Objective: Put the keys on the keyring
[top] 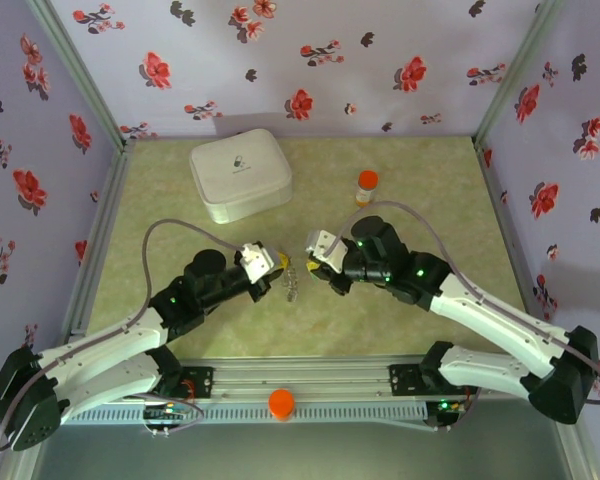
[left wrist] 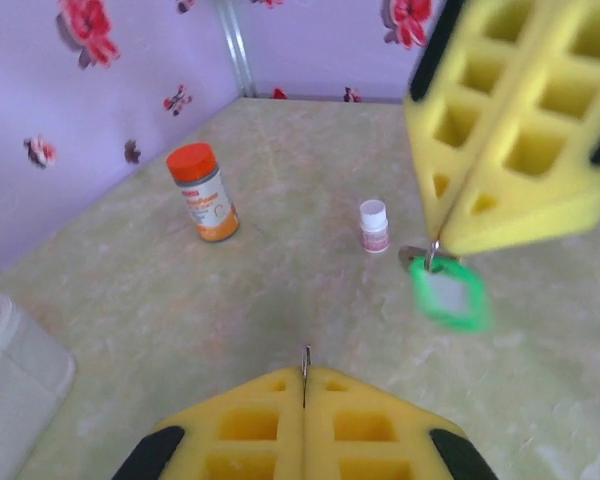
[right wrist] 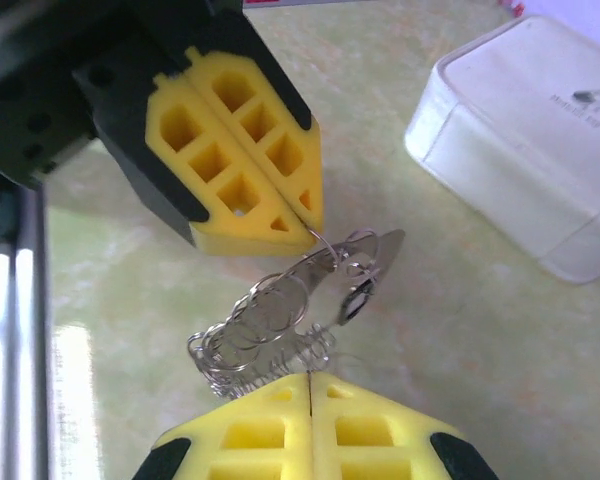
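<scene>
Both grippers were fully shut. The left gripper (left wrist: 303,380) pinched a thin wire at its tip, and the right gripper (right wrist: 310,385) did the same. As far as I could tell, only the left wire belonged to the keyring (right wrist: 270,325), which hung as a loose tangle of thin metal loops between the two tips, above the middle of the table (top: 310,330).

The green key (left wrist: 448,297) dangled just below the right gripper tip, at about 6 o'clock from it. A flat metal blade (right wrist: 382,247), probably of a key, stuck out of the tangle at 2 o'clock; I could not tell what head it had.

I judge the keyring to be very light, floppy and slippery, so it will sag and twist when pulled. It should be held on the wire itself, close to the end to be threaded. The keys look stiff and small, best pinched by the head.

The white case (top: 240,175) stood at 11 o'clock from the grippers, closed, its contents hidden. The bottle (left wrist: 205,195) stood at 1 o'clock, capped. A small vial (left wrist: 374,226) stood near it, also capped.
</scene>
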`<state>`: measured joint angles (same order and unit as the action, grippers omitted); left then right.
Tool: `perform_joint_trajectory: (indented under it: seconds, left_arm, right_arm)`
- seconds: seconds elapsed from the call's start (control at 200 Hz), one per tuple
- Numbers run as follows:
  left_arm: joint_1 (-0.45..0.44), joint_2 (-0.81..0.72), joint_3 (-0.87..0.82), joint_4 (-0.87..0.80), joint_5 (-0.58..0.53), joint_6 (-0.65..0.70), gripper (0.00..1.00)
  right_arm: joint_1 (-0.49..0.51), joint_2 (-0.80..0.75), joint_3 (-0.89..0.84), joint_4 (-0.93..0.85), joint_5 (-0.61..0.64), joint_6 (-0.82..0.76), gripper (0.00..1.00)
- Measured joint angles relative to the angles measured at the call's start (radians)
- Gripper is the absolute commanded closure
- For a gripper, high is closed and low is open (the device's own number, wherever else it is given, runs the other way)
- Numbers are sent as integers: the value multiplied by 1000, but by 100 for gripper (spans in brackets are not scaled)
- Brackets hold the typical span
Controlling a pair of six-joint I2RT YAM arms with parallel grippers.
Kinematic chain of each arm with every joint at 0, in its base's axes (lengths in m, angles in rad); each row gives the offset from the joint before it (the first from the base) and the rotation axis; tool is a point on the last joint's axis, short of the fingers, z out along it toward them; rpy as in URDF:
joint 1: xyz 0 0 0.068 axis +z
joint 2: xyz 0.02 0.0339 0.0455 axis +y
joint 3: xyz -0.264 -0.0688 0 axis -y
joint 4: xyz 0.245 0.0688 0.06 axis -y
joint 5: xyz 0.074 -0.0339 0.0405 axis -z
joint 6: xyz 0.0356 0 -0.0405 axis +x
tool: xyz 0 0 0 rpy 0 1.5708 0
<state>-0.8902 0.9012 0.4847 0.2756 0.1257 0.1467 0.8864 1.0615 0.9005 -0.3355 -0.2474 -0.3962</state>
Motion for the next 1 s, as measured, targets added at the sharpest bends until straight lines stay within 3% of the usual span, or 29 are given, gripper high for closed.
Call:
perform_joint_trajectory:
  seconds: [0.165,0.455,1.0]
  left_arm:
    - [0,-12,3,-35,-14,-182,100]
    - [0,-10,27,-76,-21,-397,100]
    - [-1,42,77,-103,32,-503,100]
  right_arm:
    - [13,48,0,48,77,-97,100]
    - [28,60,2,68,61,-233,100]
    - [67,86,3,153,98,-297,100]
